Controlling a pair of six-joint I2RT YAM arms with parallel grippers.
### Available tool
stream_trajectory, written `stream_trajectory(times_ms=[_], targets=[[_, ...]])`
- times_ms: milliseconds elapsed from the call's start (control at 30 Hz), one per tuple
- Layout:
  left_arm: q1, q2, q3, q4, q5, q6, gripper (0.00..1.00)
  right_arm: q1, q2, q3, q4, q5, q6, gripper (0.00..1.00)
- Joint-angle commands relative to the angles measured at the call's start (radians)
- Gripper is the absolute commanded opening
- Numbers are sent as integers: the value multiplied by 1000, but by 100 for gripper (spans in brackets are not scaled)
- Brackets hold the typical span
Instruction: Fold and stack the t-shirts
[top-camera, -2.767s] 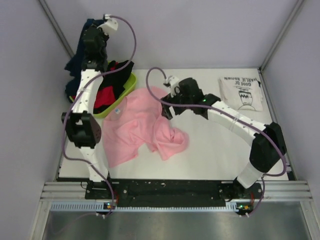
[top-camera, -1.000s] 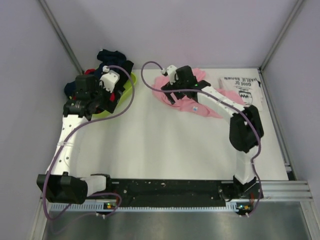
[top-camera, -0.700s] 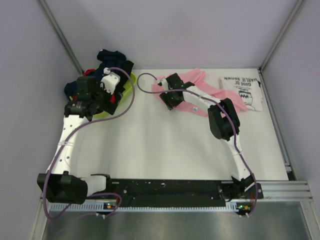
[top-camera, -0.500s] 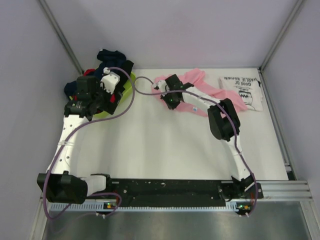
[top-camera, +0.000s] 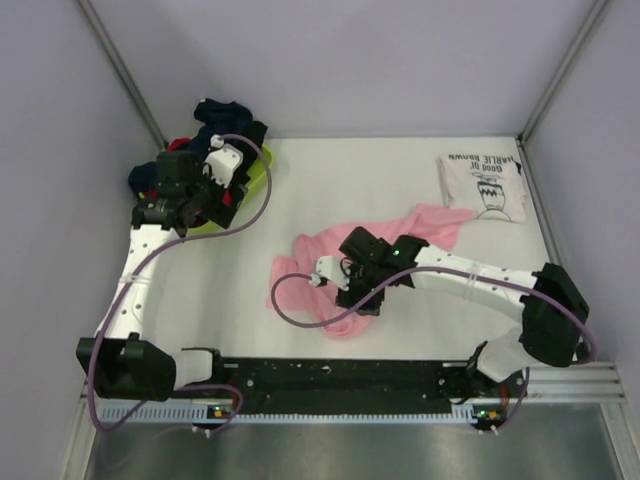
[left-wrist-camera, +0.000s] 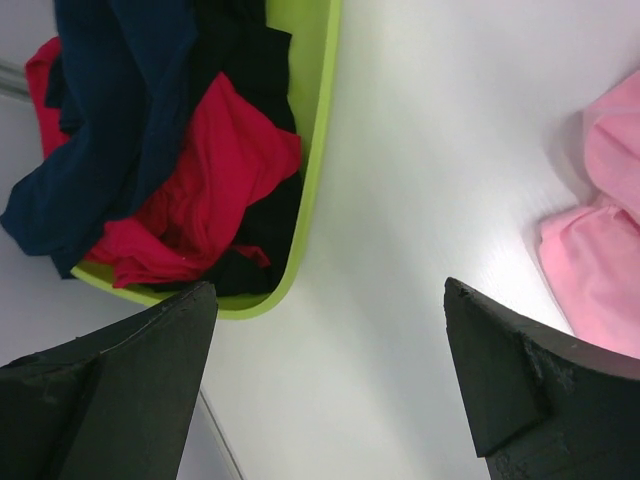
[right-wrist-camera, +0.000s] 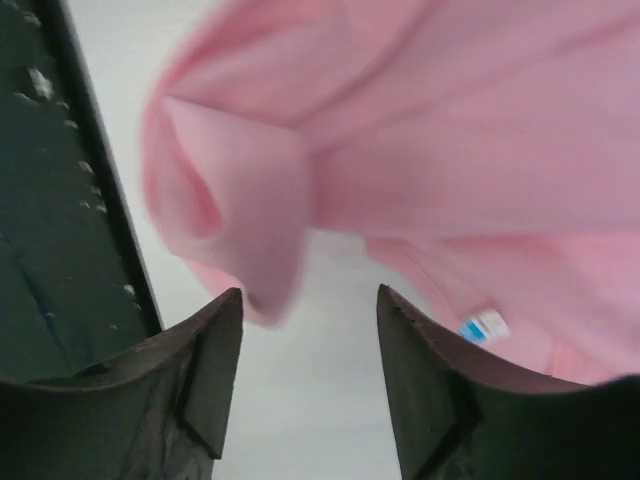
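The light-pink t-shirt (top-camera: 330, 270) lies crumpled and stretched from the front centre of the table toward the back right. My right gripper (top-camera: 367, 298) hovers over its near part, open and empty. In the right wrist view the pink shirt (right-wrist-camera: 420, 160) is just beyond the open gripper (right-wrist-camera: 310, 292), with bare table between the jaws and a blue-white label (right-wrist-camera: 485, 325) showing. The white t-shirt (top-camera: 483, 185) with black lettering lies folded at the back right. My left gripper (top-camera: 210, 200) is open and empty by the basket, with its jaws (left-wrist-camera: 328, 285) wide apart over bare table.
A lime-green basket (top-camera: 255, 178) at the back left holds dark blue, red and black clothes (left-wrist-camera: 190, 150); its rim (left-wrist-camera: 315, 150) is close to the left gripper. The pink shirt's edge (left-wrist-camera: 600, 270) shows at the right. The black base rail (right-wrist-camera: 60, 220) runs along the table's front.
The right arm swung from the back of the table to the front centre, dragging the pink shirt with it, and now stands open. The left arm stayed by the basket.
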Motion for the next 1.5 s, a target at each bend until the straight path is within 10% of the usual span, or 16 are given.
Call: stream_trajectory(times_ms=[0,67,300,433,767,900,967,1000,1167,1467], targets=[[-2,24,39,-6,159,39,99,-77,-114,15,-33,307,154,64],[-25,16,34,-15,228,43,99,-204,-183,46,-1,210,287,98],[-453,30,-73,-82,252,171,75,-662,-324,-164,194,345,777,95],[-737,70,-163,-79,307,290,98,-765,-259,-284,311,395,844,94],[-1104,339,-279,146,252,369,98,-773,58,-322,469,192,918,74],[-1118,398,-329,240,152,383,88,-773,39,-341,484,212,898,23],[-1118,399,-290,212,121,354,41,-774,3,-330,477,247,880,0],[-1118,393,-264,200,106,325,0,-776,-35,-316,457,281,872,0],[-1047,309,24,25,26,36,0,-774,-258,-188,353,343,753,0],[-483,82,296,-19,4,-176,0,-777,-375,277,213,68,553,0]])
